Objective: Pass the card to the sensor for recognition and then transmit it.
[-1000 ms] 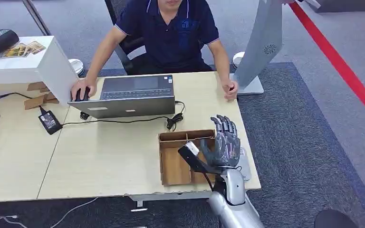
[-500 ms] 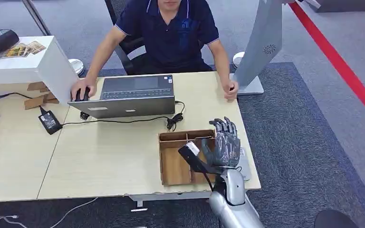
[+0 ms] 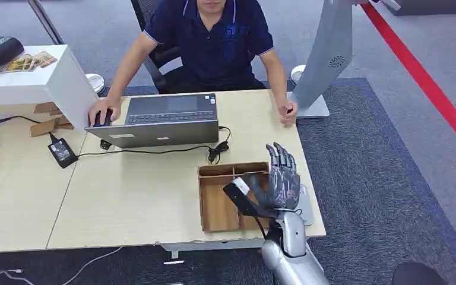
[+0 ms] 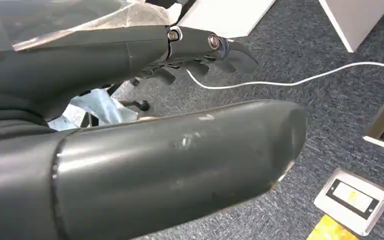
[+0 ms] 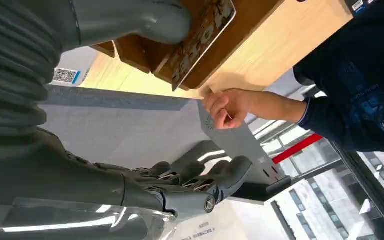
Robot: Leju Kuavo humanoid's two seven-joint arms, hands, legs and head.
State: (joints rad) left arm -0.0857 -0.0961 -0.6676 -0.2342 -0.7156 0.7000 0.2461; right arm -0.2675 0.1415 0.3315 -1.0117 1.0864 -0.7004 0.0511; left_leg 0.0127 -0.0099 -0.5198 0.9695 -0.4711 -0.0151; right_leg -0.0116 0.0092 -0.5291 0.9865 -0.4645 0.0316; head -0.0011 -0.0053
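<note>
My right hand (image 3: 280,181) hovers over the right side of the wooden box (image 3: 217,208) near the desk's front edge, fingers straight and spread, pointing away from me. In the right wrist view its thumb (image 5: 145,20) is in front of a patterned card (image 5: 202,32) that leans inside the wooden box (image 5: 130,52), while the fingers (image 5: 200,180) stay far from the card. A flat grey sensor pad (image 3: 306,211) lies on the desk just right of the box; its QR sticker (image 5: 65,75) is visible. My left hand (image 4: 155,145) hangs over the carpet, holding nothing.
A person (image 3: 214,41) sits across the desk, one hand on a mouse (image 3: 102,117), the other fist (image 3: 287,111) near a grey stand (image 3: 326,59). A laptop (image 3: 160,119), its cable (image 3: 217,151) and a power adapter (image 3: 62,151) lie on the desk.
My right hand's fingers curled down a little half a second ago and are now straight again. The hand stays over the box's right side. The person has not moved.
</note>
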